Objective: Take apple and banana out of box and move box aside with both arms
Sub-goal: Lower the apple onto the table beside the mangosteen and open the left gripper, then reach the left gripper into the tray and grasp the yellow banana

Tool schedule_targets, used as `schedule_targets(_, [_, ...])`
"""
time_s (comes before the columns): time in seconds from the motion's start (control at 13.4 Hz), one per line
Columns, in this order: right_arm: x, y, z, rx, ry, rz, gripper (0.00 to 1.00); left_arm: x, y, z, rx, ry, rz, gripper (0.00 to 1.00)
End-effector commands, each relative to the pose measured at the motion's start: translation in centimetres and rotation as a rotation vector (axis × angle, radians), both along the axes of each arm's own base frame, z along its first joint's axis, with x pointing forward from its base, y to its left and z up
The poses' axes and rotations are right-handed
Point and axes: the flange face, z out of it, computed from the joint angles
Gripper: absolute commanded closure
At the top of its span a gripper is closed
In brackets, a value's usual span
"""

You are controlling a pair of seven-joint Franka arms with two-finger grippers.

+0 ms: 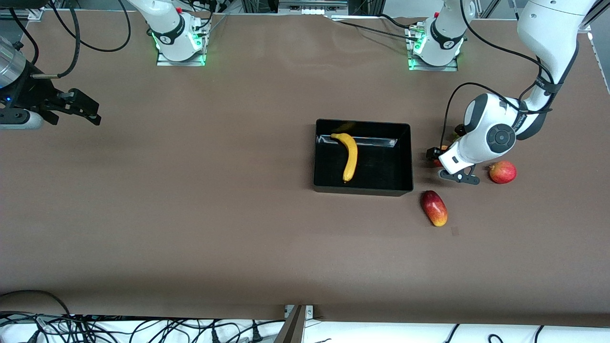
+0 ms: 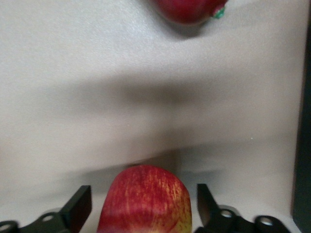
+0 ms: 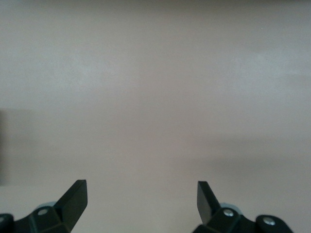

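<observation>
Brown matting covered the whole table (image 1: 190, 228), with both arm bases mounted along one edge. My left gripper (image 2: 144, 206) stood low over the mat just beside the box (image 1: 405, 157), toward the left arm's end of the table, its fingers (image 2: 80, 206) spread apart with the apple (image 2: 146, 201) sitting between them, a visible gap on either side. Two other red fruits lay near this claw: a round one (image 1: 502, 172) beside it and an oblong one (image 1: 433, 207) close by on the mat. My right gripper (image 3: 142, 204) waited over bare mat well away from the box, at the right arm's end, its fingers likewise apart and empty. Within the box lay the banana (image 1: 350, 157), crosswise, stem toward the bases. Judged by its look, the banana would be light, soft-skinned and easily bruised; a gentle hold across its thicker middle seemed best. Glossy, stiff box walls looked slippery, suiting one claw at each short side.
</observation>
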Motion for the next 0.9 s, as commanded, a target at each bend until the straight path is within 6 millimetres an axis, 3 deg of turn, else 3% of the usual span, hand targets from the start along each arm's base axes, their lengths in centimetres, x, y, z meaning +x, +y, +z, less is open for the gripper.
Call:
schedule_targets(0.0, [0.0, -0.2, 0.2, -0.009, 0.006, -0.002, 0.0, 1.9, -0.3, 3.8, 0.019, -0.06, -0.004, 0.0])
schedule_targets(0.3, [0.0, -0.2, 0.2, -0.009, 0.006, -0.003, 0.0, 5.0, -8.2, 13.6, 0.052, 0.007, -0.025, 0.0])
schedule_targets(0.45, [0.0, -0.3, 0.1, -0.009, 0.007, -0.005, 0.0, 5.5, -12.0, 16.4, 0.009, 0.0, -0.003, 0.0])
schedule_targets(0.67, [0.0, -0.3, 0.1, -0.009, 0.007, -0.005, 0.0, 5.1, -17.5, 16.0, -0.106, 0.026, 0.041, 0.0])
schedule_targets(0.82, [0.0, -0.3, 0.1, -0.009, 0.007, -0.005, 0.0, 3.9, -21.2, 14.6, -0.109, 0.014, 0.06, 0.0])
